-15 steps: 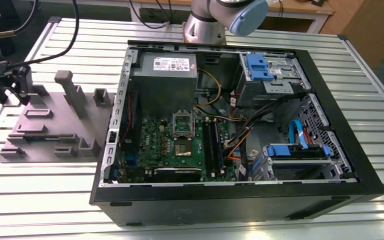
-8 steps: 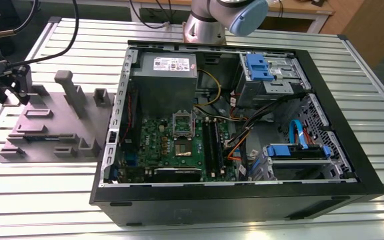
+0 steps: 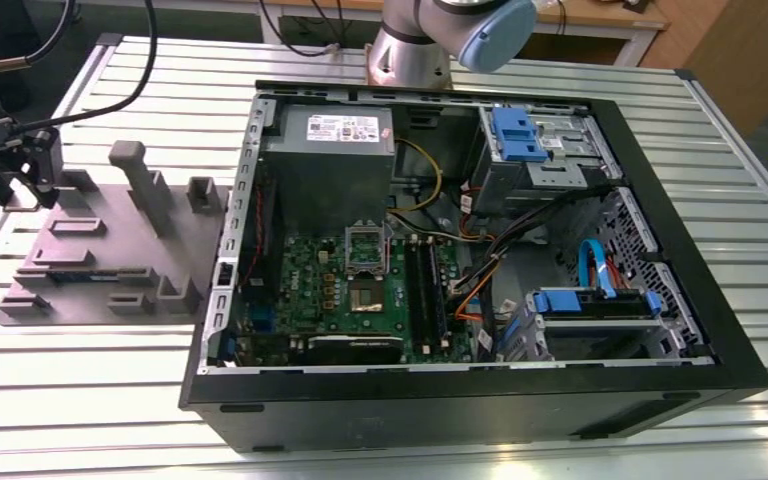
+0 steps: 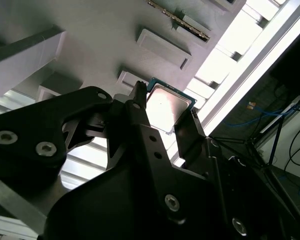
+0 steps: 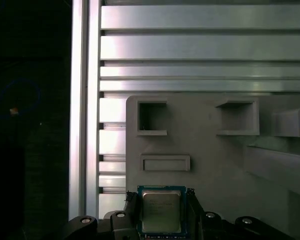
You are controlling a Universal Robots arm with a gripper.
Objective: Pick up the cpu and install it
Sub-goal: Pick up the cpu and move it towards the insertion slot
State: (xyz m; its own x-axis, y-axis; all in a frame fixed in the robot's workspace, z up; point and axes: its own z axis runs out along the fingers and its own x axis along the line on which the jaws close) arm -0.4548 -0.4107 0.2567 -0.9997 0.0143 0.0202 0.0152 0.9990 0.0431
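1. Black gripper (image 4: 164,107) fingers (image 4: 142,117) stand pressed against two opposite sides of the small flat square cpu (image 5: 161,212) with its pale silver-grey metal top, closed on it and holding it between their tips.
2. Beneath the cpu, in both wrist views, lies the matt grey moulded fixture tray (image 5: 205,160) with rectangular recesses and raised blocks.
3. On the exterior view's left, the gripper hangs over that tray's far end, near the edge of the ribbed aluminium table (image 3: 91,400).
4. Well apart, on the exterior view's right, lies the open black computer case (image 3: 491,385) with its green motherboard (image 3: 317,270) exposed.
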